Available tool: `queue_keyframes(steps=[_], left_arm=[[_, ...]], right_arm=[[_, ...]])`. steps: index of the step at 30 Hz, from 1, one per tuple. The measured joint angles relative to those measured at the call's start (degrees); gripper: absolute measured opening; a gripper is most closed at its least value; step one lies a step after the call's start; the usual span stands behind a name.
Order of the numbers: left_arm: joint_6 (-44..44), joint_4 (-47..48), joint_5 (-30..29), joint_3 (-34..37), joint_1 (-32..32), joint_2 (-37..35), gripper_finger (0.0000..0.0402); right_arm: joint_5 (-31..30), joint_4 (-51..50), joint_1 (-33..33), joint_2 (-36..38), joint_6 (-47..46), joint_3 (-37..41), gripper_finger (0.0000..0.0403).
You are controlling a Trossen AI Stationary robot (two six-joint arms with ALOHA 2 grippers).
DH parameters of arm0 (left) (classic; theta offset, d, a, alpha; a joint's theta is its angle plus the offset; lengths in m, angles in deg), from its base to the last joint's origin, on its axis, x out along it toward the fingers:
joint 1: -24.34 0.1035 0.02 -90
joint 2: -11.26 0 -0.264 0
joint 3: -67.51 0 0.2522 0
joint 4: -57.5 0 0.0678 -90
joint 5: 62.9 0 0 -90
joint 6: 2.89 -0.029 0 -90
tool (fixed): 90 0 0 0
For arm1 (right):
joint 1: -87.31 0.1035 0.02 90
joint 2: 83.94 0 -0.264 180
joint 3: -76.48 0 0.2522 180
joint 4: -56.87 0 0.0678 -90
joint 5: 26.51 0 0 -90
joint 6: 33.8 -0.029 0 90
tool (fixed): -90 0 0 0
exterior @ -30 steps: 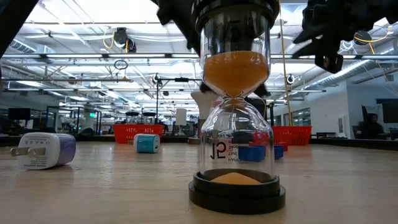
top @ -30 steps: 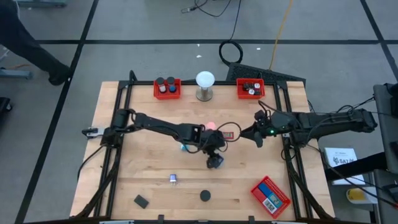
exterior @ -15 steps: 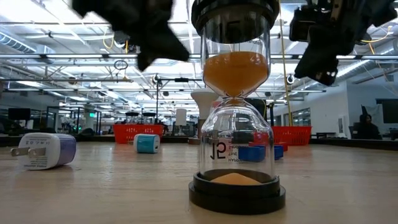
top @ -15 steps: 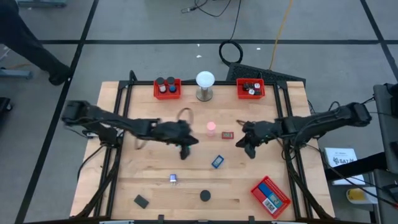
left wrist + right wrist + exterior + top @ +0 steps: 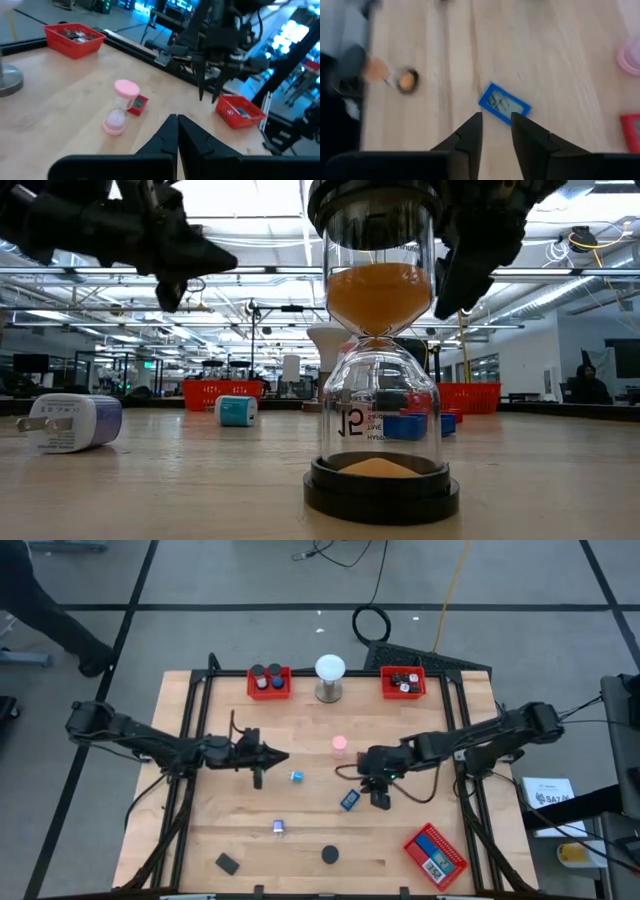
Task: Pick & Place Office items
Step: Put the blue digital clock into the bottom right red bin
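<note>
The left gripper (image 5: 281, 756) hangs over the table's left half, jaws together and empty. The right gripper (image 5: 377, 795) hovers just beside the flat blue card (image 5: 349, 800) near the table's middle, jaws slightly apart; a pink hourglass (image 5: 340, 746) stands nearby

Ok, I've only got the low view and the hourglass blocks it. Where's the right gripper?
Observer: The right gripper hovers mid-table, just beside a blue card.
Operator: Holding it?
Observer: No. In its wrist view the fingers stand apart with nothing between them, and the card lies flat just ahead.
Operator: And the left?
Observer: The left gripper is shut and empty, left of centre, well away from the card.
</note>
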State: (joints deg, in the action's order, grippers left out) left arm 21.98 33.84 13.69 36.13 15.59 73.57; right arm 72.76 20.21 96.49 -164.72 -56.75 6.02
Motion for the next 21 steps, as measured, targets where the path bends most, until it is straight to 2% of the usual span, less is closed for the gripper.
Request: queue_keyframes(steps=[4, 8, 13, 19, 21], left_arm=[[2.33, 0.42, -0.17, 2.67, 0.13, -2.29, 0.0009], [1.08, 0.26, -0.14, 3.11, 0.09, -3.15, 0.002], [0.74, 0.69, 0.33, 3.04, 0.09, -3.13, 0.0012], [0.29, 1.43, 0.4, 3.04, 0.09, -3.09, 0.0003], [0.27, 1.68, 0.4, 3.04, 0.09, -3.09, 0.0009]], right_arm=[[-0.06, -4.47, 0.38, -6.72, 6.49, -6.3, 0.0136], [-0.1, -7.49, 0.57, -13.09, 13.55, -12.28, 0.0181], [-0.15, -11.36, 0.86, -20.09, 20.37, -17.42, 0.0229], [-0.53, -12.36, 1.96, -24.23, 28.68, -19.14, 0.0248], [-2.44, -12.8, 2.55, -24.66, 30.87, -19.14, 0.0248]])
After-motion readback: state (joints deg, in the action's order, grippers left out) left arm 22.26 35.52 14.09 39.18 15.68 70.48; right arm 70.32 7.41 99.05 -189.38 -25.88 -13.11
